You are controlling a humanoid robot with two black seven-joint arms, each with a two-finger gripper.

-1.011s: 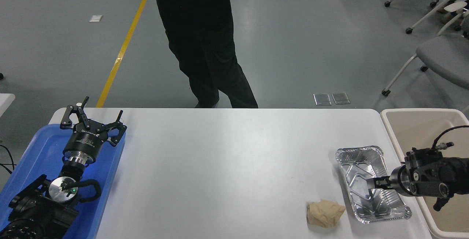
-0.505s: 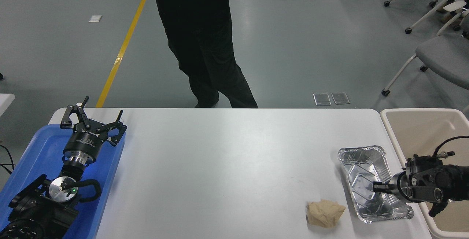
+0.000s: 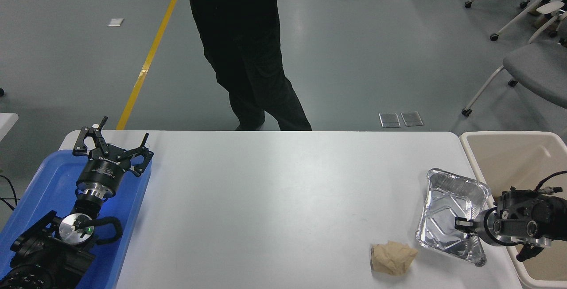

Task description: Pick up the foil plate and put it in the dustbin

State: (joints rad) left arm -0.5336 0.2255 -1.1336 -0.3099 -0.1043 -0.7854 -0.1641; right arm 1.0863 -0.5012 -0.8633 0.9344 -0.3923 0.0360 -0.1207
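The foil plate point(image 3: 447, 207) is a shiny silver tray with ribbed walls, at the table's right end. It is sitting on its base, its open face turned upward. My right gripper point(image 3: 460, 225) comes in from the right edge and is shut on the plate's right wall. The dustbin point(image 3: 509, 154) is a large cream bin standing just right of the table's edge, beside the plate. My left gripper point(image 3: 110, 147) is open and parked at the lower left over a blue tray.
A crumpled tan paper wad point(image 3: 392, 257) lies on the table just left of the plate, near the front edge. The blue tray point(image 3: 48, 178) sits at the left end. A person in black point(image 3: 248, 54) stands at the far side. Chairs point(image 3: 531, 65) stand at the back right.
My right gripper has drawn back to the right with the plate's wall in its grip. The plate has shifted toward the dustbin.
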